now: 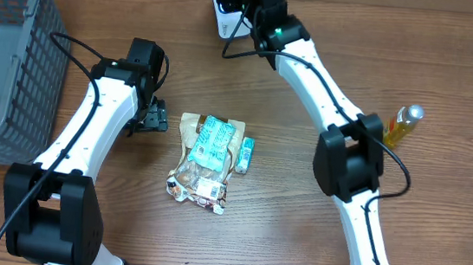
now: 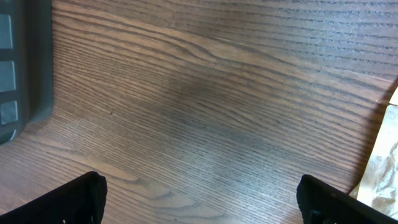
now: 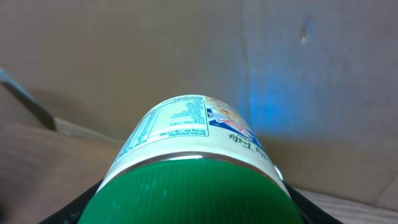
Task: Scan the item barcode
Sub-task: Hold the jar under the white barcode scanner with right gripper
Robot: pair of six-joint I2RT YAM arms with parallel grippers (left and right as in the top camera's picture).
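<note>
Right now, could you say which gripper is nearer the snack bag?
Left. The left gripper sits open beside the bag; the right gripper holds a jar far behind it.

Basket (image 1: 0,58) left, bag (image 1: 206,160) centre, jar (image 3: 193,143) in right hand (image 1: 235,11)

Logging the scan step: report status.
Left tool open, empty, over bare table. Right tool shut on green-lidded jar; barcode not in view. Nothing blocking it.

I see a desk (image 2: 205,93) of matt, finely grained brown wood, my jar (image 3: 180,121) with a smooth printed label, its lid (image 3: 199,193) ribbed green plastic, a basket (image 1: 49,45) of grey plastic mesh, a crinkled shiny packet (image 1: 200,181)
</note>
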